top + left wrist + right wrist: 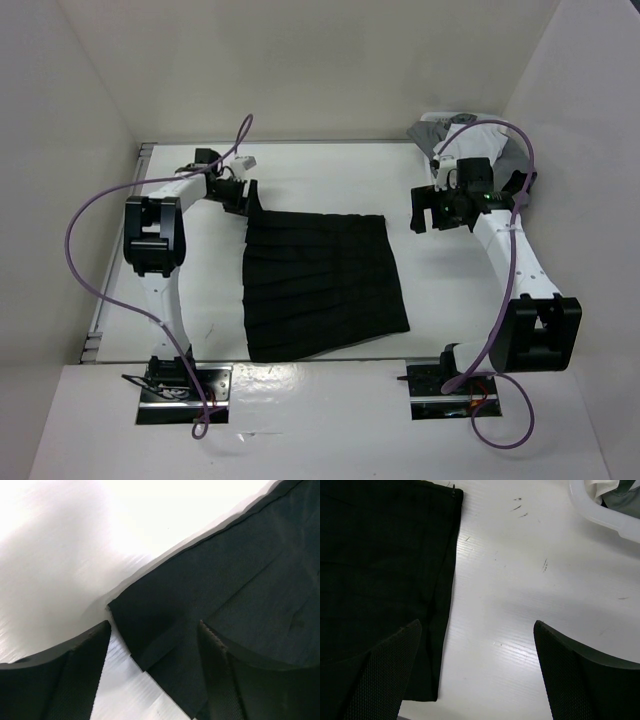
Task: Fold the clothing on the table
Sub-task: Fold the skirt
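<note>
Top view was bright and even, lit from overhead. The table (440, 290) went near-white, with soft shadows and a glare patch at its near edge. The clothing (320, 280) read as flat black, pleats barely showing. Left wrist view was blown out top left, and the left gripper (154, 630) was soft, out of focus. Right wrist view was sharper: scuffs (519, 507) legible, basket (600, 510) rim overexposed, mesh texture on the right gripper (477, 625) visible.

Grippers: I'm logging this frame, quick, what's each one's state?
Left gripper: open, straddling the black pleated skirt's corner, not gripping.
Right gripper: open, holding nothing.
</note>
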`<state>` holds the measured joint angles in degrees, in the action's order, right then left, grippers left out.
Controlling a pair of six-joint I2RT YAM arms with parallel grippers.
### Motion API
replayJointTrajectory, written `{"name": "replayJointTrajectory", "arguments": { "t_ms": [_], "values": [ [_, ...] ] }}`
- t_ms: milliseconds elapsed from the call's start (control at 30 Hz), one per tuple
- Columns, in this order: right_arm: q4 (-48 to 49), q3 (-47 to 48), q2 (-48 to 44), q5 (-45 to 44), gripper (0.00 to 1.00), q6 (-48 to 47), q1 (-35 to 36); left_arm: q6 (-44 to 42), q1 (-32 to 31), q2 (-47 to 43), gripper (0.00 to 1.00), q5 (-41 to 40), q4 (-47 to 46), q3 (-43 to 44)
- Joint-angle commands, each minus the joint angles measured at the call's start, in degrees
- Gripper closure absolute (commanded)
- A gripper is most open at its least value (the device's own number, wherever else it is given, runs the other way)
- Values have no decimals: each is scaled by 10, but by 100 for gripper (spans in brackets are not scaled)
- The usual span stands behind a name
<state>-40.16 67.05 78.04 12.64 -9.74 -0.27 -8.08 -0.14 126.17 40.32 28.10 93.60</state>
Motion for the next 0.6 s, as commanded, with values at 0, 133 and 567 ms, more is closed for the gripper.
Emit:
{"name": "replayJointTrajectory", "arguments": {
  "t_ms": [0, 133, 567],
  "values": [
    [-2, 0, -4, 12, 4, -5, -4, -33, -17, 25, 25, -7, 14, -17],
    [-2, 0, 7, 18, 4, -5, -4, -55, -22, 25, 28, -7, 28, -29],
    [3, 23, 54, 64, 4, -10, -4, -97, -22, 7, 72, -12, 89, -53]
  ]
}}
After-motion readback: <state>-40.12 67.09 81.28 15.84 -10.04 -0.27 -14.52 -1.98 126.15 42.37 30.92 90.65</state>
